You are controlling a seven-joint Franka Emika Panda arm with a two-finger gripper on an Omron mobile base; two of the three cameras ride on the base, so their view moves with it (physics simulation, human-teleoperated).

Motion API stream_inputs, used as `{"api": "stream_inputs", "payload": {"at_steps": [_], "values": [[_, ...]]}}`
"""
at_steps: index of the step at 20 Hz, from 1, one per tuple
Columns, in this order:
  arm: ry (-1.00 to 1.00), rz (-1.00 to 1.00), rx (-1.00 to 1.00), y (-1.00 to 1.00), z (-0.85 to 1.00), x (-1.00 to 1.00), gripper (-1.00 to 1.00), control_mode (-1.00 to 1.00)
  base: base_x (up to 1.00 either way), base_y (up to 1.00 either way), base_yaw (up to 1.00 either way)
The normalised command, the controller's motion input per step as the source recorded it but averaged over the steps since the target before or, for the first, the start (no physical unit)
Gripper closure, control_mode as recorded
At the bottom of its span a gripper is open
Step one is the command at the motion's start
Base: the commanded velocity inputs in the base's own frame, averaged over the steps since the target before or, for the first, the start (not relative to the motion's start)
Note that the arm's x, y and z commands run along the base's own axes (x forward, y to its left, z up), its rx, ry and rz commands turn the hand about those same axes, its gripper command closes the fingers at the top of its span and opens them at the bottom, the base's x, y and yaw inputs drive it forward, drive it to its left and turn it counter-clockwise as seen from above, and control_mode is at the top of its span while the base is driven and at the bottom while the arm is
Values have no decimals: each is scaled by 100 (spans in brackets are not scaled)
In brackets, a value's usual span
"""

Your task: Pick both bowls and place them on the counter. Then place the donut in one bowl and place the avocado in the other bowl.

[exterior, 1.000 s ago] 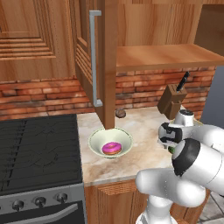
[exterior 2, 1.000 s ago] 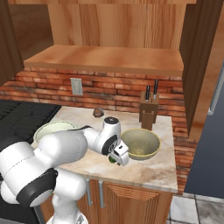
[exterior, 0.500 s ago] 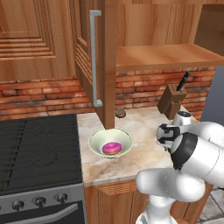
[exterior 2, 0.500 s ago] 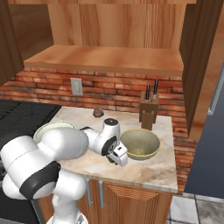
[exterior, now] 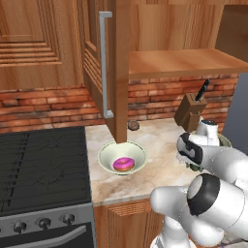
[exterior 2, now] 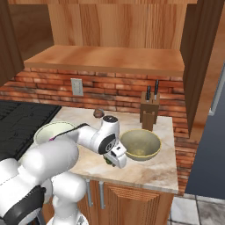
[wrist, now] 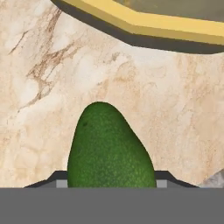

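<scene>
the counter [exterior 2: 145, 169] carries the olive-tan bowl [exterior 2: 140, 144] and the cream-white bowl [exterior: 122, 158], which has the donut [exterior: 124, 164] inside. the gripper [exterior 2: 115, 158] sits low beside the olive-tan bowl, jaws part-closed around the avocado [wrist: 110, 148], which lies on the stone just outside that bowl's rim.
</scene>
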Motion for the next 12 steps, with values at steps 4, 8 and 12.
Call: {"api": "stream_inputs", "payload": {"at_steps": [4, 8, 12], "values": [[-4, 0, 0, 8, 74, -71, 100, -100, 0, 0, 0], [-4, -1, 0, 6, 89, -18, 100, -100, 0, 0, 0], [-1, -2, -1, -2, 66, 20, 100, -100, 0, 0, 0]]}}
